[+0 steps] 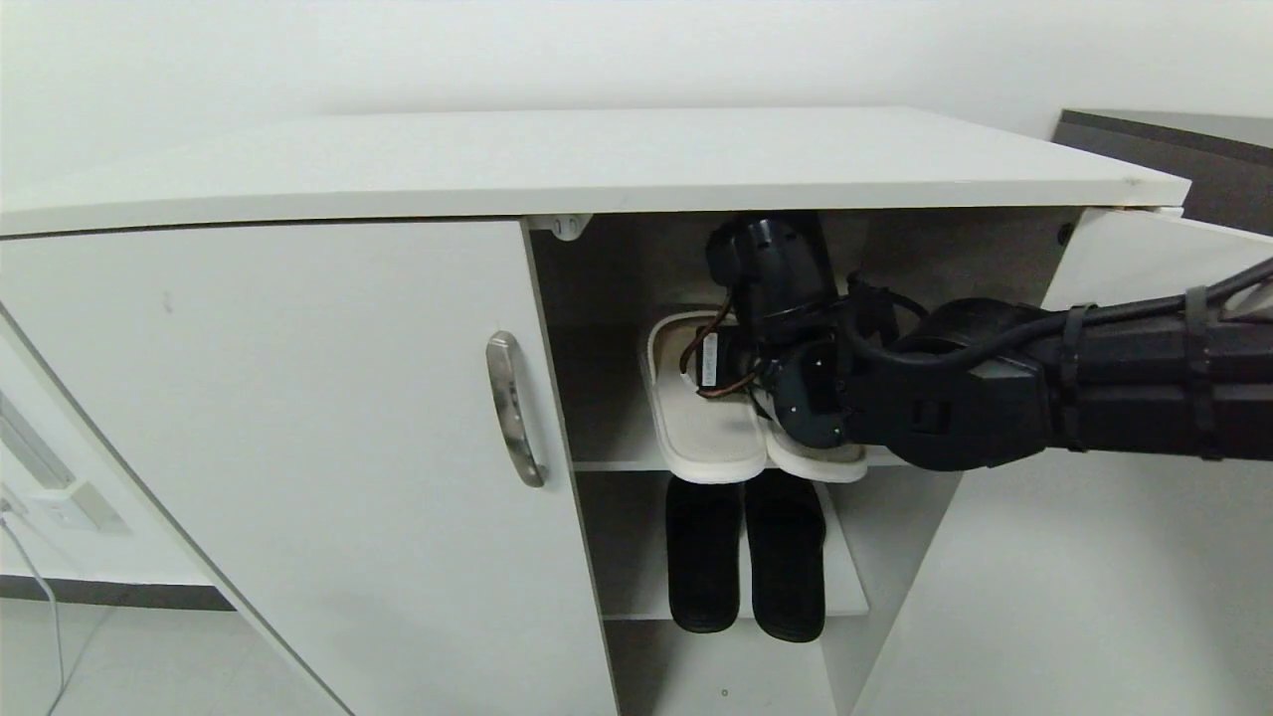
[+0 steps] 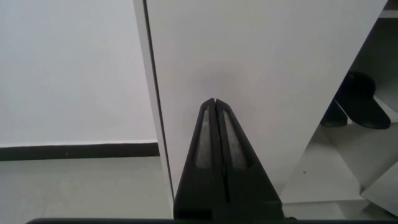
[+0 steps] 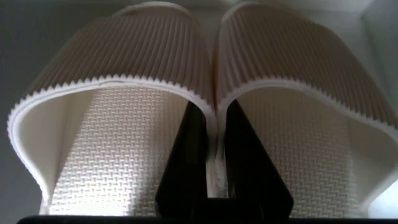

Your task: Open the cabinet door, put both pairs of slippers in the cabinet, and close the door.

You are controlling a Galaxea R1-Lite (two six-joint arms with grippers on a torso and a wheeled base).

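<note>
Far left of the white laminate cabinet (image 1: 597, 159), low before its closed left door (image 1: 278, 398): left gripper (image 2: 214, 102), black fingers pressed flat together, gripping nothing. On that door's inner edge, a curved brushed-metal handle (image 1: 514, 408). Past it, inside the cabinet's open right half, on the upper shelf (image 1: 609, 443): white ribbed foam slippers (image 1: 701, 428), side by side, toes inward, heels overhanging the shelf's front lip. Pinched there by the right gripper (image 3: 216, 118), clenched on the two touching inner walls of that pair (a thin hold, and on soft stuff). Below, on the cabinet's lower shelf (image 1: 845, 592): black rubbery slippers (image 1: 746, 557), likewise poking out past the front edge. At the cabinet's right side, the open right door (image 1: 1124, 254), swung wide, with the right arm lying across it into the opening.

Likely trouble from here: drawing the arm out before letting go, and so dragging the white pair off the cabinet shelf. Also: leaving either pair overhanging, then swinging the door against the heels, with no full closure. Possibly too, knocking the wrist on the cabinet top during withdrawal.
</note>
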